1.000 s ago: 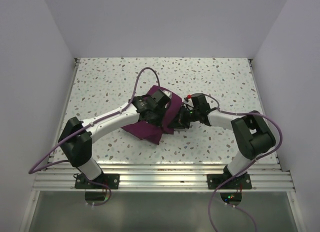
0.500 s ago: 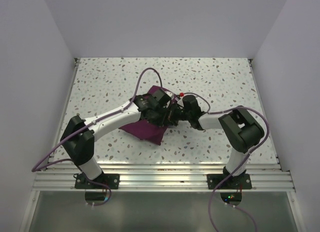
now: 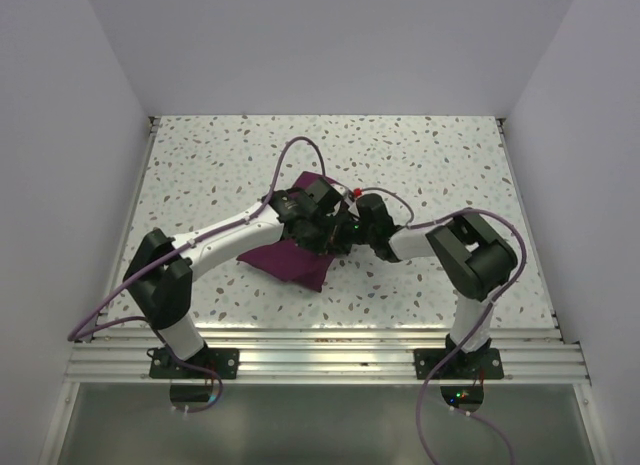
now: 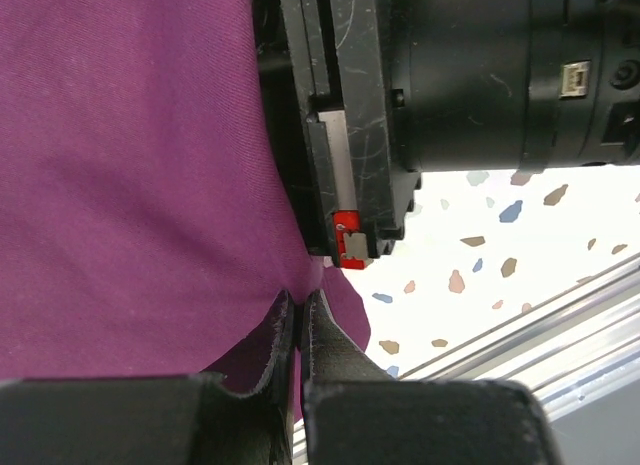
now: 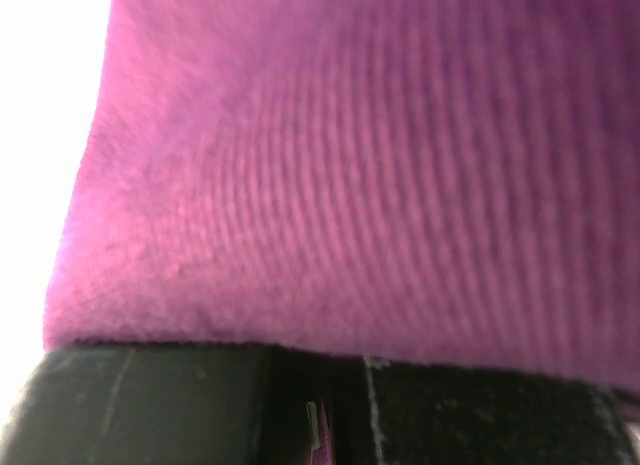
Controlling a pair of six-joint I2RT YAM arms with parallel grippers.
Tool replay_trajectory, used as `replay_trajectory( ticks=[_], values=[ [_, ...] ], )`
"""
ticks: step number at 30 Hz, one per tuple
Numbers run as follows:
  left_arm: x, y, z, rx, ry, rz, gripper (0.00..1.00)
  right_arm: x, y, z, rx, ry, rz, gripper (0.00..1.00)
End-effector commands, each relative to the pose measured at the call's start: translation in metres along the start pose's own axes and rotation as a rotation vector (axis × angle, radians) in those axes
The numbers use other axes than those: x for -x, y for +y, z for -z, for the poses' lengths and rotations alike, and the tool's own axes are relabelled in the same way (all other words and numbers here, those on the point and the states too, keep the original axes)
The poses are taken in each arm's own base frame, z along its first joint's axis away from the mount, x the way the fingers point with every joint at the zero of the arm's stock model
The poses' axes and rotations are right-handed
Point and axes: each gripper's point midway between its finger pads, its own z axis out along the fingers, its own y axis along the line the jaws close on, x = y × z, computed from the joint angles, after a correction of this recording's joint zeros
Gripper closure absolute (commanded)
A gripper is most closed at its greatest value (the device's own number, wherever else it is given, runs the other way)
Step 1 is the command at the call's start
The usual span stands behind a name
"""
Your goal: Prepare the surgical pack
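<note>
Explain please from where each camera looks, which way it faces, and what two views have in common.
Top external: above and behind the bases, facing down on the table; both arms show, meeting over the surgical pack.
Left wrist: on the left arm, facing along its shut left pincer onto the pack; the right arm shows beyond.
Right wrist: pressed against the pack; only its right pincer shows.
Shared: all three see the purple pack.

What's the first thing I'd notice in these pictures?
The bright purple cloth, bunched up in the middle of the speckled table. At its right side, the left gripper and right gripper meet nose to nose, both pinching the cloth.
</note>
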Motion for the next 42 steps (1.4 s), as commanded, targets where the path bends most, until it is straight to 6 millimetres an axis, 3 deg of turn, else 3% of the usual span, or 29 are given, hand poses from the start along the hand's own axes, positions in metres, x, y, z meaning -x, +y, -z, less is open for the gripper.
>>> replay_trajectory(
  ticks=[1,2,4,6,9,12,18,26,42],
  values=[
    [0.005,-0.015,0.006,-0.070,-0.015,-0.011,1.00,0.015,0.004,0.021,-0.079,-0.042,0.078,1.00],
    [0.004,-0.014,0.006,-0.068,-0.014,-0.011,1.00,0.017,0.014,0.034,-0.079,-0.057,0.102,1.00],
    [0.002,-0.011,0.006,-0.064,-0.013,-0.008,1.00,0.022,0.000,0.053,-0.163,-0.052,0.104,0.99],
    [0.002,-0.009,0.006,-0.058,-0.017,-0.005,1.00,0.023,0.004,0.070,-0.175,-0.046,0.115,0.99],
    [0.002,-0.007,0.006,-0.057,-0.019,-0.003,1.00,0.034,-0.005,0.098,-0.205,-0.088,0.084,0.99],
    [0.004,-0.007,0.007,-0.059,-0.022,-0.004,1.00,0.044,-0.005,0.107,-0.208,-0.126,0.083,1.00],
    [0.004,-0.009,0.010,-0.075,-0.025,-0.012,1.00,0.057,0.007,0.097,-0.139,-0.152,0.089,1.00],
    [0.008,-0.015,0.014,-0.105,-0.041,-0.022,1.00,0.065,-0.003,0.078,-0.123,-0.137,0.033,1.00],
    [0.004,-0.024,0.010,-0.168,-0.025,-0.054,1.00,0.102,0.015,0.049,-0.003,-0.213,-0.034,1.00]
  ],
)
